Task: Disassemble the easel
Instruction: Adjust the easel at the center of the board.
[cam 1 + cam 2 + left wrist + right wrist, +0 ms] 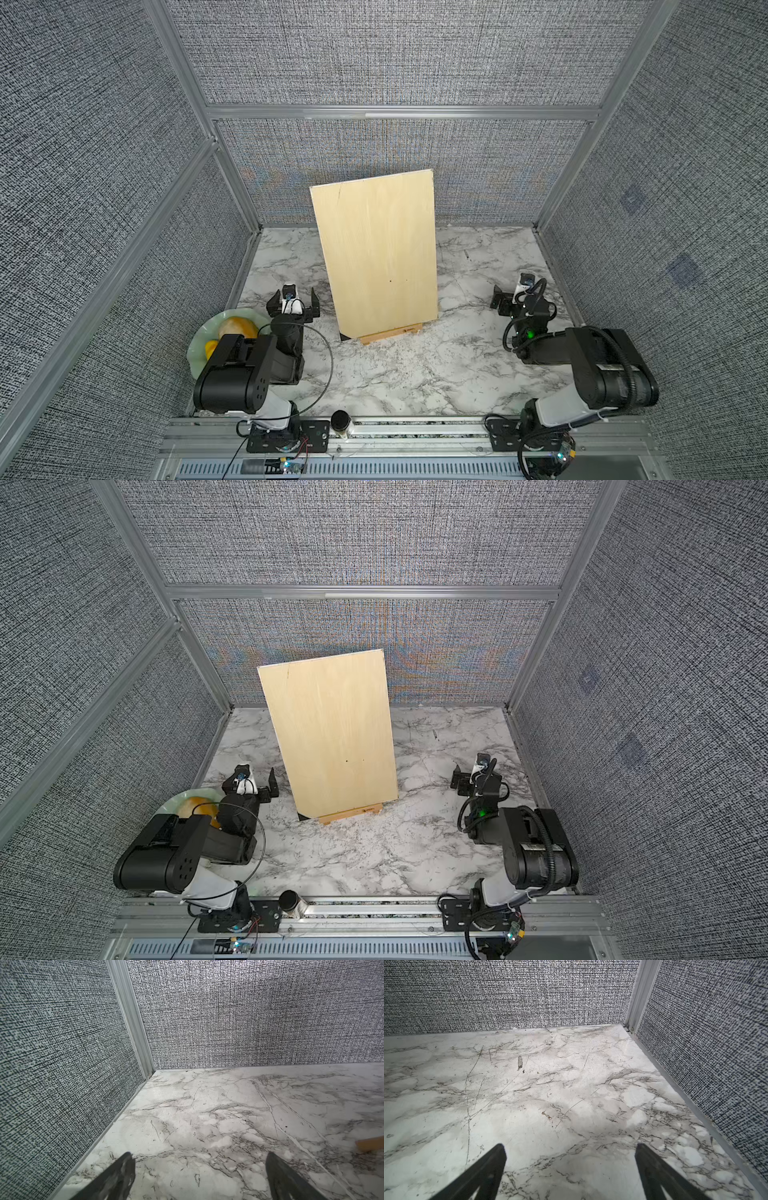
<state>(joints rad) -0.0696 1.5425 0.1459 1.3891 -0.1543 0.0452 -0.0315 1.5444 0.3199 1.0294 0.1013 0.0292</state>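
Left fingers (116, 1178), right fingers (481, 1174) black, tapered, apart; pale plywood board (376, 253) on orange-tan easel (390, 332)

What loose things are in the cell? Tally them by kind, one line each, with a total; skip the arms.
Plywood board: 1
Easel, mostly hidden behind the board: 1
Pale green plate: 1
Food pieces on the plate: 2, one tan, one yellow
Dark-lidded jar: 1
Total: 6

Right gripper (570, 1159) spread wide, holding nothing, above scuffed marble tabletop (550, 1088); woven grey walls (508, 991), aluminium corner post (640, 995).
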